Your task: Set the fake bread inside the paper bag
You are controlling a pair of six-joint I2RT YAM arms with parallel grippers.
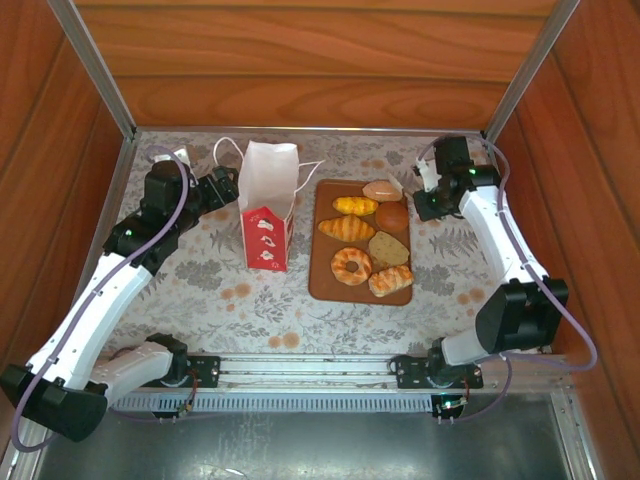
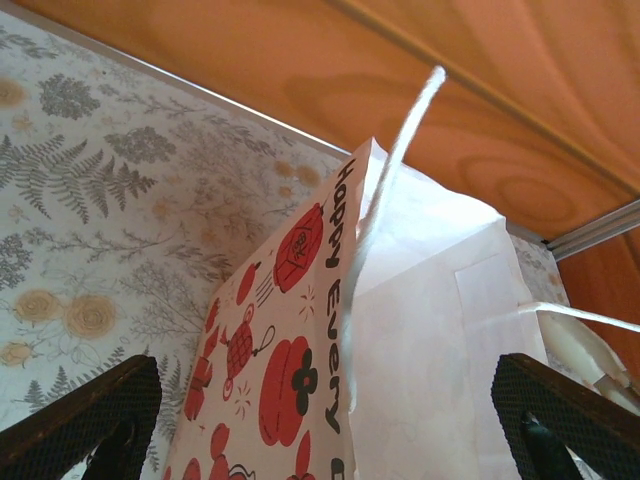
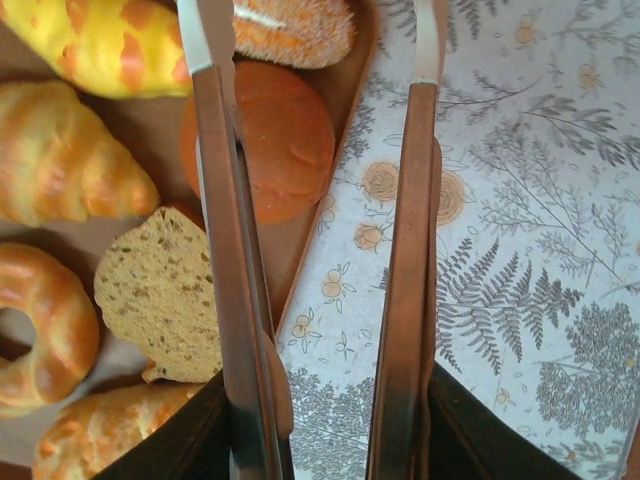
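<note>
The white-and-red bag [image 1: 268, 205] stands upright left of the board [image 1: 322, 282], mouth up, its narrow printed side reading "Happy Every" before the view cuts it off. The left gripper [image 1: 227, 188] is beside the bag, jaws spread wide and holding nothing. The bread [image 1: 347, 229] lies on the board, croissants lengthwise across it, while the right gripper [image 3: 312, 60] hovers over the board's right edge beside the round bun [image 3: 280, 140], jaws slightly parted and empty.

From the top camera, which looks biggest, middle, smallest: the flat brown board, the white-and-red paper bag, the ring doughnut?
Largest: flat brown board.
Then: white-and-red paper bag, standing upright.
Smallest: golden-brown ring doughnut.
</note>
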